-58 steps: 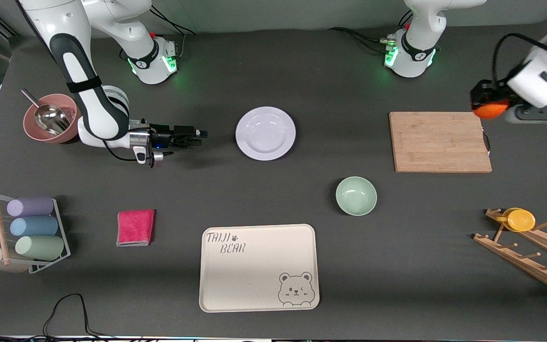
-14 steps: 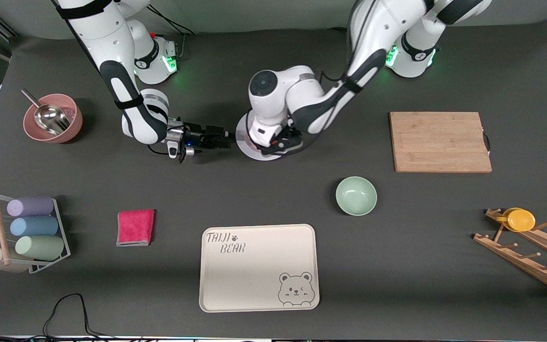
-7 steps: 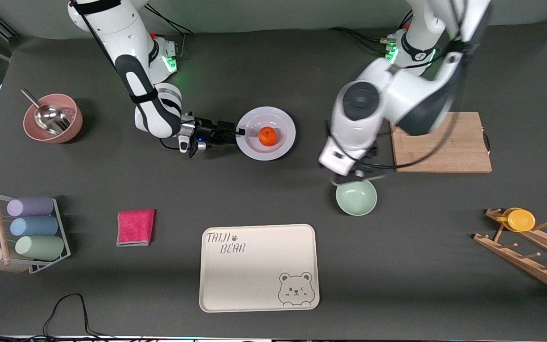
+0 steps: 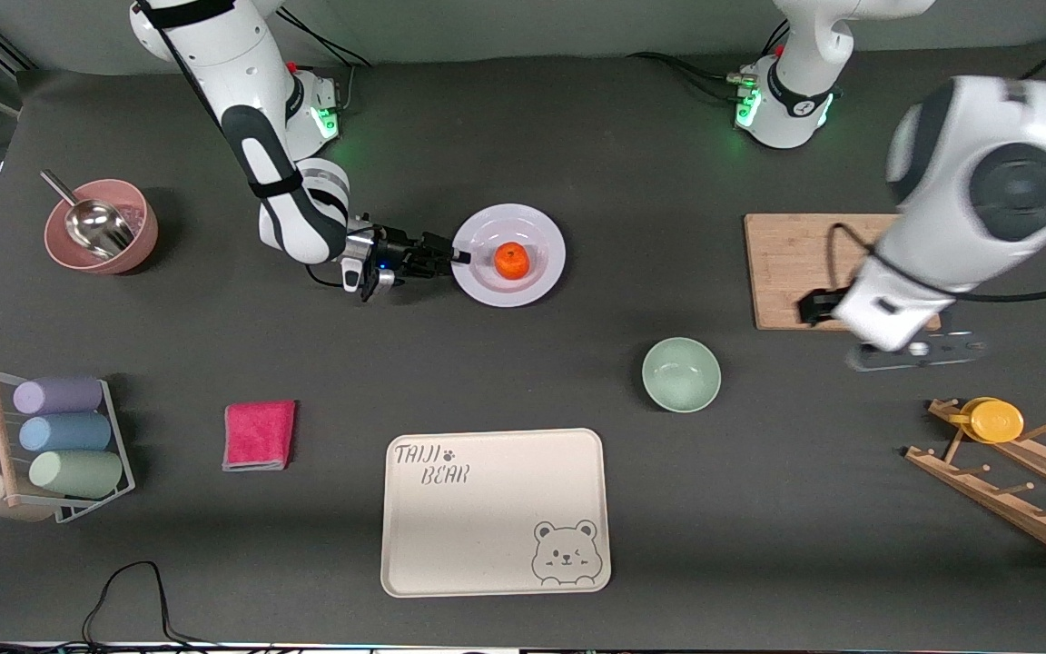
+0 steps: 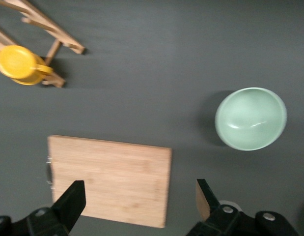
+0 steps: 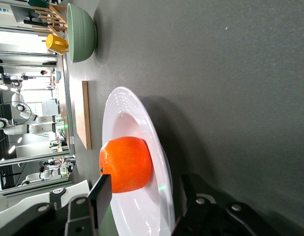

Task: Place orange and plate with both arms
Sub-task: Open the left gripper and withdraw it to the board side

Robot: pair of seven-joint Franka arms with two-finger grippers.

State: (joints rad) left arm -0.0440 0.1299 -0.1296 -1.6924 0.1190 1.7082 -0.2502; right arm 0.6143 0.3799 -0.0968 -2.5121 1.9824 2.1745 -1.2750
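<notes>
I am seeing the small round orange fruit (image 4: 511, 261) sitting in the middle of the shiny round white plate (image 4: 541, 277). My right gripper (image 4: 459, 258) is putting its fingers on both sides of the plate's rim. My left gripper (image 5: 139, 199) is hanging wide open, holding nothing, over the wooden cutting board (image 4: 800, 272).

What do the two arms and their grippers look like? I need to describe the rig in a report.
Both arms have glossy white shells with dark grey joint sections; green lights glow at their bases. A black strap rings the right arm's forearm, and black cables run along both arms. The right gripper is black behind a silver wrist with a small blue light. The left gripper has black wedge-shaped fingers.
</notes>
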